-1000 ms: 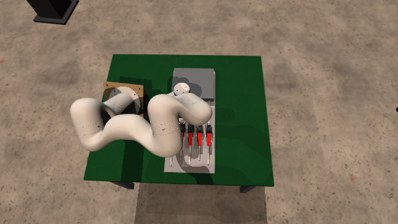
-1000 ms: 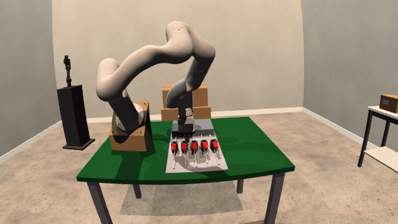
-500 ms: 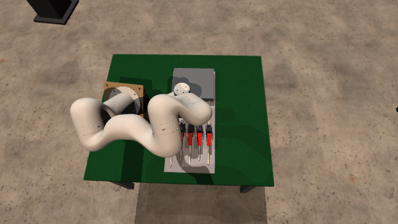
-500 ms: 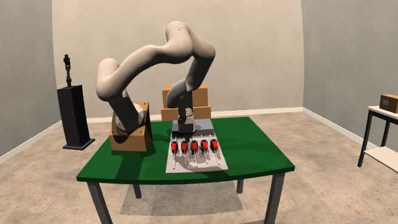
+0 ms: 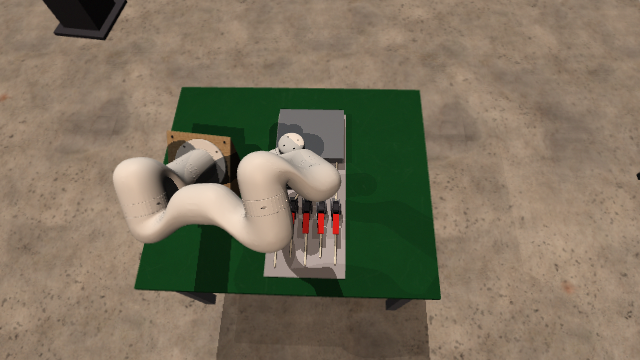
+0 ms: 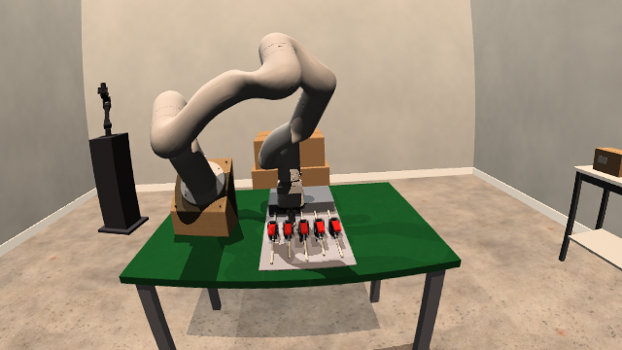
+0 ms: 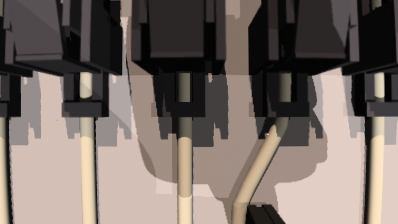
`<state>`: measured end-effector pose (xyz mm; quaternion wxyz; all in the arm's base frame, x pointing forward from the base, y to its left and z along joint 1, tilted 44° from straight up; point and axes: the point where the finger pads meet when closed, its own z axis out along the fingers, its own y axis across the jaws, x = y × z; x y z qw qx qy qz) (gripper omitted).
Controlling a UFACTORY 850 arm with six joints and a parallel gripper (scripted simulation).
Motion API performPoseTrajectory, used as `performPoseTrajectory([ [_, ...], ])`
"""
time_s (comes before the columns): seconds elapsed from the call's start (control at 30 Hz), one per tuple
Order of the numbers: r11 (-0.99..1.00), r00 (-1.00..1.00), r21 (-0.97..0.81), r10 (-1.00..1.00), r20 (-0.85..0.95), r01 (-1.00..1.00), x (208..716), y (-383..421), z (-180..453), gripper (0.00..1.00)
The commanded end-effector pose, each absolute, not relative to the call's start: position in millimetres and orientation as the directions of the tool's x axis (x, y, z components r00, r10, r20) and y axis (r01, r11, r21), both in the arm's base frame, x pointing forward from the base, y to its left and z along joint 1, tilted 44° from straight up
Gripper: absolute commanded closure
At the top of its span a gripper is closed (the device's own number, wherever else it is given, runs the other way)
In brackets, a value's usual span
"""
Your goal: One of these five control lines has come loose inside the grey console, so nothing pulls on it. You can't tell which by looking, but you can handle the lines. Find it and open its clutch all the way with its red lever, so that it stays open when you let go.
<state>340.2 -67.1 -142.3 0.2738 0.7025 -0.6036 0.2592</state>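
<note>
The grey console [image 6: 316, 194] stands at the back of a pale baseplate [image 6: 307, 249] on the green table. Five cream lines run from it through black clutches with red levers [image 6: 303, 227]; all the levers lie down. My gripper [image 6: 290, 210] is shut and low between the console and the clutches, at the second line from the left [image 6: 288, 216]. In the wrist view my dark fingertips [image 7: 261, 214] press against the side of that line [image 7: 260, 165], which bends sideways below its clutch. The other lines [image 7: 184, 160] run straight. In the overhead view my arm hides the gripper and the leftmost clutch.
My arm's wooden base block [image 6: 204, 204] stands on the table's left part. Cardboard boxes [image 6: 292, 160] stand behind the table, a black pedestal [image 6: 114, 182] at the left and a side table [image 6: 598, 204] at the right.
</note>
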Motion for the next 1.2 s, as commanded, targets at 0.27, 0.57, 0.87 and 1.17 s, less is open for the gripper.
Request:
performPoseTrajectory([
  [0.27, -0.122, 0.137, 0.071, -0.706, 0.695, -0.99, 326, -69, -141, 1.0],
  [0.57, -0.122, 0.137, 0.071, -0.706, 0.695, -0.99, 317, -70, -140, 1.0],
  [0.87, -0.122, 0.137, 0.071, -0.706, 0.695, -0.99, 310, -71, -140, 1.0],
  [1.17, -0.122, 0.137, 0.071, -0.706, 0.695, -0.99, 309, -71, -140, 1.0],
])
